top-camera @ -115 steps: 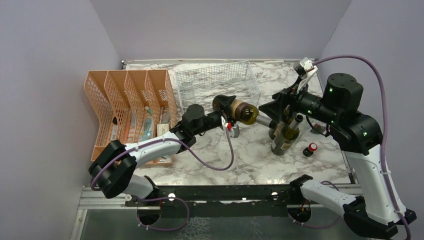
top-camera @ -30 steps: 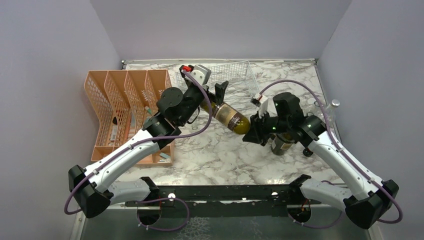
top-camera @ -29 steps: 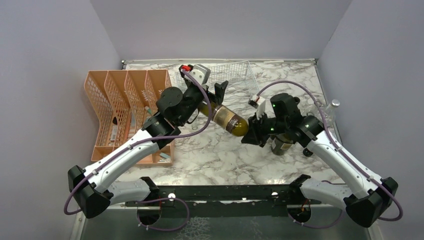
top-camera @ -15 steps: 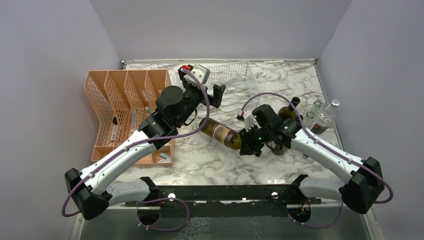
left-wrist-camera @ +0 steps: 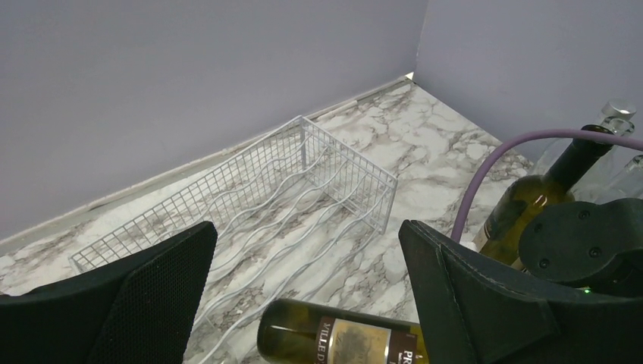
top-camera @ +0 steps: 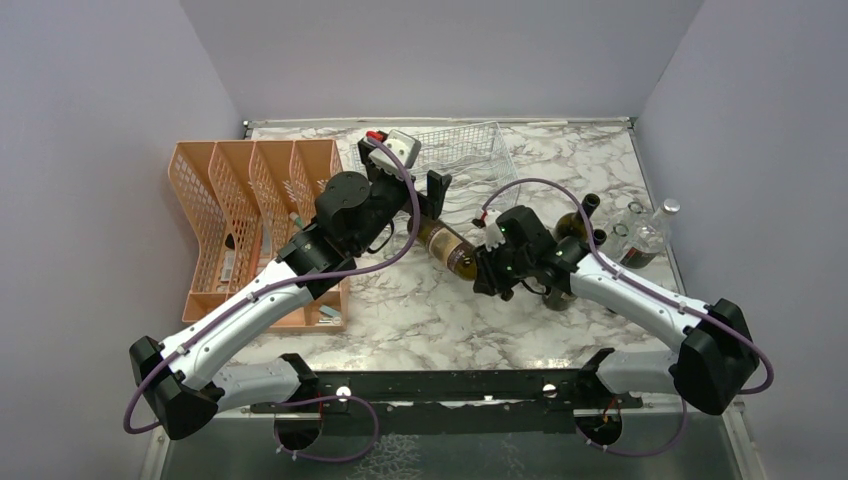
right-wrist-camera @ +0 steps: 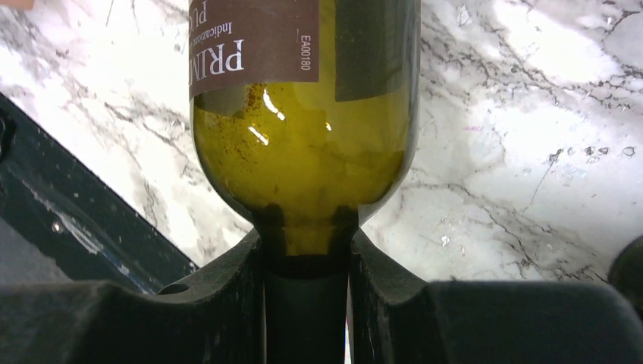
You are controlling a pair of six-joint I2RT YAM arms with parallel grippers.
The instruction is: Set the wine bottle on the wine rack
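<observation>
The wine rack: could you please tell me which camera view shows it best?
The left wrist view: nearly all of the wine rack shows, wavy cradles plain. The top external view shows it too, but the left arm covers its left part. The right wrist view shows none of it, only the wine bottle.

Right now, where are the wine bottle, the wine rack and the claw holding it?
wine bottle (right-wrist-camera: pixel 303 144), right wrist view, green glass shoulder.
wine rack (left-wrist-camera: pixel 261 189), left wrist view, wavy wire cradle.
right claw (right-wrist-camera: pixel 307 258), right wrist view, between its fingertips.
</observation>
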